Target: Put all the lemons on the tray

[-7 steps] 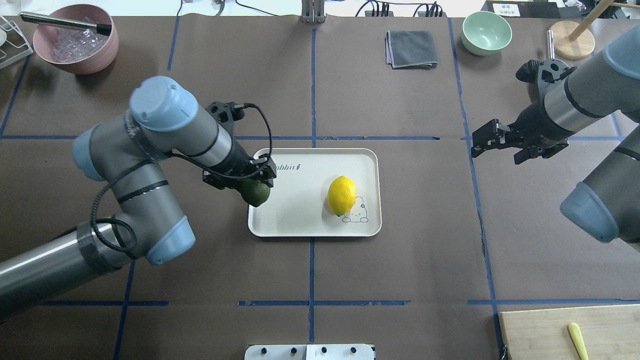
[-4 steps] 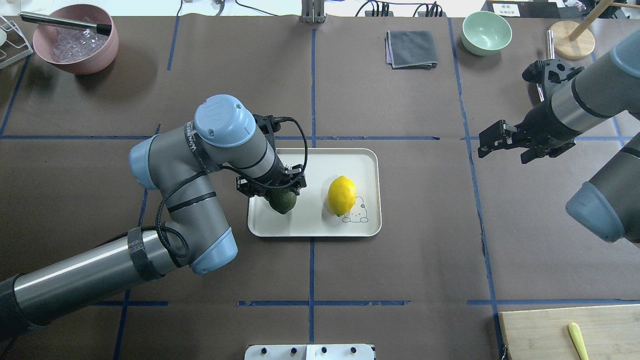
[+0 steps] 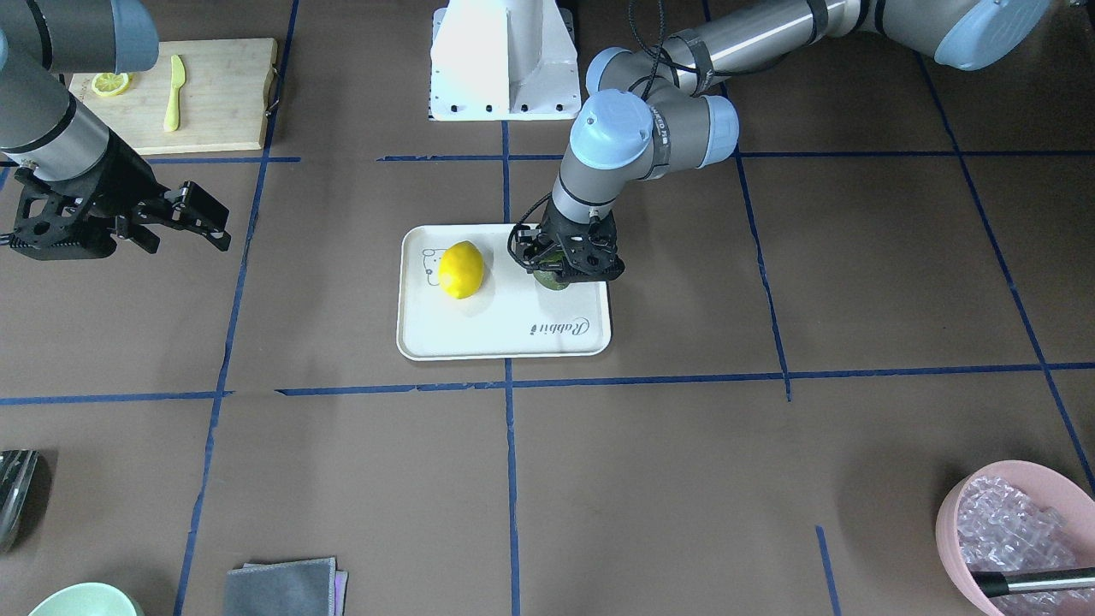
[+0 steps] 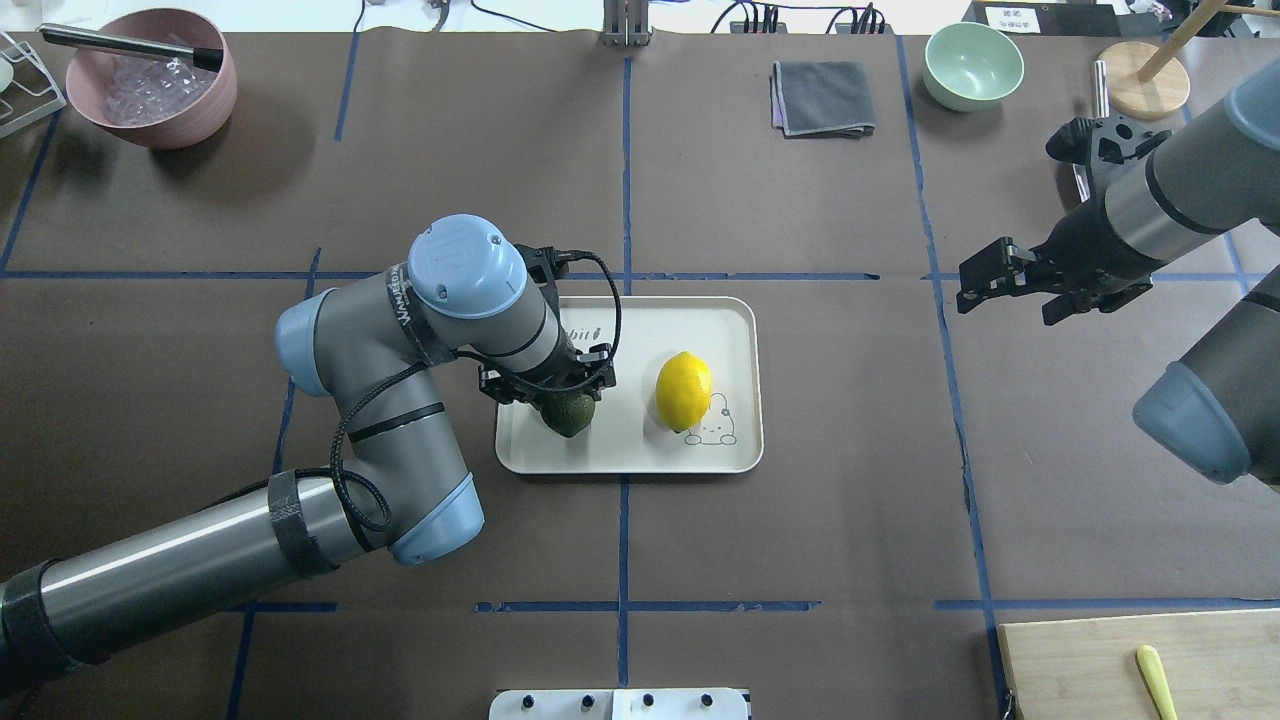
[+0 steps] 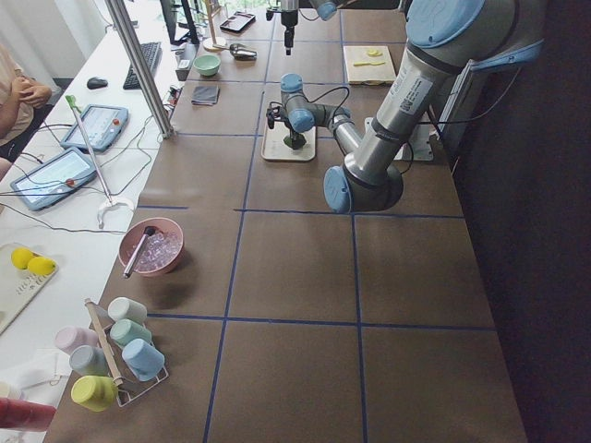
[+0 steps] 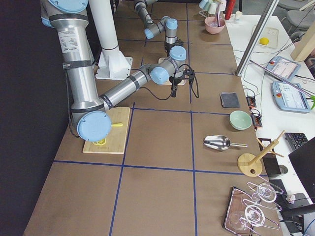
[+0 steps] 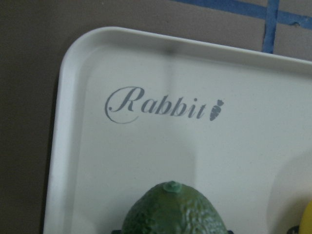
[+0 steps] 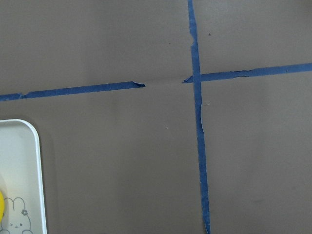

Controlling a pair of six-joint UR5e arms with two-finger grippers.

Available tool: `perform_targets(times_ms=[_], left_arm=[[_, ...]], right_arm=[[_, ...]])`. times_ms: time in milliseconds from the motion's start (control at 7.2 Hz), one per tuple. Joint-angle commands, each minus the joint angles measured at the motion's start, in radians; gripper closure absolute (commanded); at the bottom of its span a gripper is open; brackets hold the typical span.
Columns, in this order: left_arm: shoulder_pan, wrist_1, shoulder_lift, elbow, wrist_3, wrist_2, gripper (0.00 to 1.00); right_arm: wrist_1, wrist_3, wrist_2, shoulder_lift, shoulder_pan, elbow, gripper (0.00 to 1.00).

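I am gripping the avocado (image 4: pixel 571 416) in my left end effector (image 4: pixel 565 400) over the tray (image 4: pixel 640 322), near the yellow lemon (image 4: pixel 683 390) lying there, judging a low, gentle release best against rolling.

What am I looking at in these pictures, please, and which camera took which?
This is a robot with two arms at a table, each arm ending in a two-finger hand. One picture looks down from behind the robot and one faces it from across the table. Two look along the table from its ends, and two come from small cameras on the wrists. On the table lies a white tray with a yellow lemon on it. The left hand is shut on an avocado over the tray; whether it touches the tray, I cannot tell. The right hand is open and holds nothing, off to the side. Also there: a pink bowl, a green bowl, a grey cloth and a wooden board.
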Motion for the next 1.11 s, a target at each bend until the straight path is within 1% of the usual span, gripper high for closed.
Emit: perform_targets(times_ms=[0, 278, 417, 556, 694, 833, 972], left_arm=[[0.001, -0.004, -0.001, 0.000, 0.001, 0.003, 0.00], [-0.007, -0.001, -0.001, -0.022, 0.001, 0.000, 0.00], [-0.039, 0.005, 0.016, -0.067, 0.001, -0.006, 0.00], [-0.051, 0.033, 0.100, -0.160, 0.004, -0.009, 0.00], [-0.094, 0.101, 0.178, -0.259, 0.067, -0.035, 0.00], [-0.138, 0.161, 0.256, -0.371, 0.214, -0.081, 0.00], [-0.174, 0.162, 0.411, -0.477, 0.314, -0.086, 0.00]], right_arm=[[0.001, 0.000, 0.000, 0.000, 0.000, -0.002, 0.00], [0.001, -0.003, 0.000, 0.000, 0.005, 0.000, 0.00], [-0.002, -0.032, 0.003, -0.005, 0.024, -0.002, 0.00], [-0.005, -0.093, 0.015, -0.030, 0.066, -0.002, 0.00], [-0.013, -0.192, 0.018, -0.064, 0.112, -0.003, 0.00], [-0.018, -0.287, 0.020, -0.101, 0.162, -0.008, 0.00], [-0.018, -0.383, 0.049, -0.132, 0.217, -0.019, 0.00]])
